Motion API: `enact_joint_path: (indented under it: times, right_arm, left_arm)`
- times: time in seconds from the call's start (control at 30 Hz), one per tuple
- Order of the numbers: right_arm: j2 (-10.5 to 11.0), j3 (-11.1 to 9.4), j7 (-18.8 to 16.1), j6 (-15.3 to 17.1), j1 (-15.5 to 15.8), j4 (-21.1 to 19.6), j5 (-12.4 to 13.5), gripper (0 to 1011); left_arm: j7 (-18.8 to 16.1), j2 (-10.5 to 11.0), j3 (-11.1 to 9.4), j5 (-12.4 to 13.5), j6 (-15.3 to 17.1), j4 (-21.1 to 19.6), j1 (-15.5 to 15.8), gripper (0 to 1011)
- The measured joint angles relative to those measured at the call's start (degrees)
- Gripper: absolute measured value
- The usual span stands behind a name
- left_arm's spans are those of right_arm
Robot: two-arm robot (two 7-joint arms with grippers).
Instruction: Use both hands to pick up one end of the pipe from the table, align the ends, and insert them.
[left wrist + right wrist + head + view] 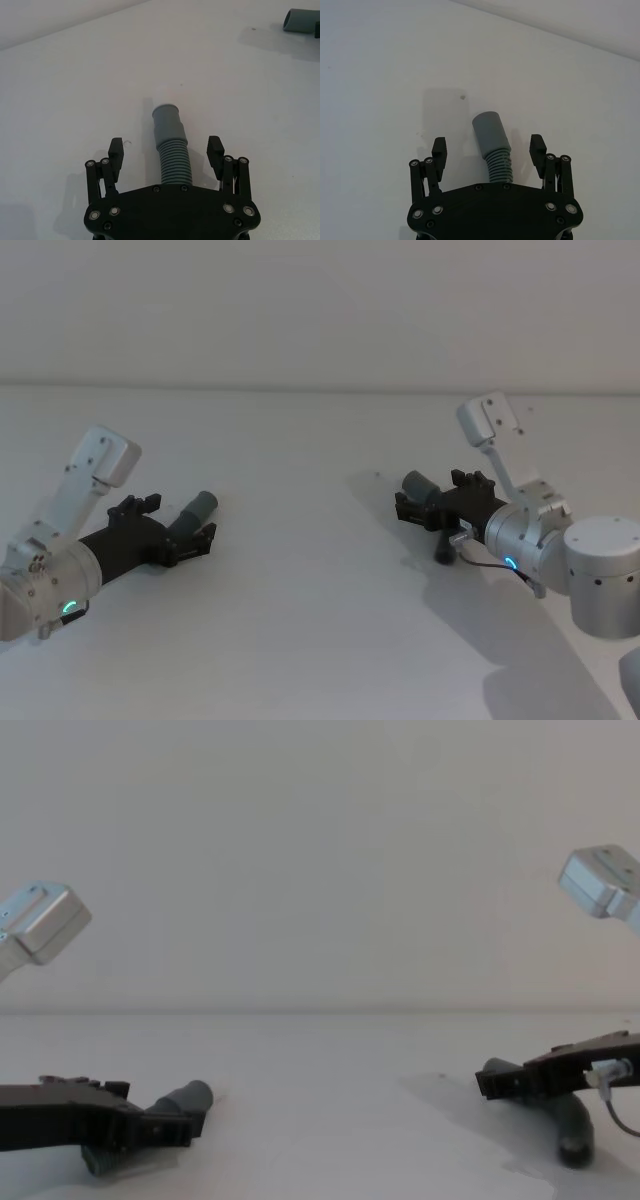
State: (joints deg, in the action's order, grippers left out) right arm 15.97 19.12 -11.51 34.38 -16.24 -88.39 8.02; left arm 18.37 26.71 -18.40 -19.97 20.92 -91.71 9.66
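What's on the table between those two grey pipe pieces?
Nothing: the head view shows bare white table between the ribbed grey plastic pipe and the grey elbow pipe.

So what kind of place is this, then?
Likely a robot lab bench: plain white table, bare white wall, and black two-finger left gripper and right gripper, each open around one of two dark-grey plastic pipe pieces.

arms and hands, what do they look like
The silver-grey metal left arm and right arm are round-bodied, each with a small green-blue glowing arc and a pale boxy bracket above the wrist. The black plastic two-finger left hand and right hand show silver screw heads. A thin dark cable loops by the right wrist.
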Motion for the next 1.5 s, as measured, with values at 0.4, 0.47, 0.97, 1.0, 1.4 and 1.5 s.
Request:
enact_joint_path:
  times: [0.4, 0.47, 0.97, 1.0, 1.4, 1.5]
  right_arm:
    - [0.22, 0.17, -0.34, 0.32, -0.3, 0.17, -0.55, 1001]
    - [0.24, 0.18, -0.35, 0.34, -0.33, 0.18, -0.58, 1001]
    - [0.19, 0.26, -0.87, 1.37, -0.7, 0.66, -0.85, 1001]
    - [0.18, 0.26, -0.92, 1.61, -0.75, 0.72, -0.85, 1000]
    - [-0.17, 0.22, -1.87, 3.93, -1.45, 1.87, -0.88, 1000]
    - [-0.34, 0.0, -2.1, 4.03, -1.48, 1.99, -0.85, 1000]
  left_arm:
    - [0.16, -0.31, -0.09, 0.42, -0.2, 0.4, 0.24, 1001]
    - [0.19, -0.35, -0.1, 0.47, -0.21, 0.44, 0.27, 1001]
    - [0.26, -0.46, -0.14, 0.64, -0.3, 0.59, 0.34, 1001]
    - [0.26, -0.46, -0.14, 0.64, -0.3, 0.59, 0.34, 1001]
    - [0.26, -0.52, -0.13, 0.7, -0.3, 0.64, 0.38, 1001]
    - [0.26, -0.54, -0.09, 0.71, -0.3, 0.64, 0.38, 1001]
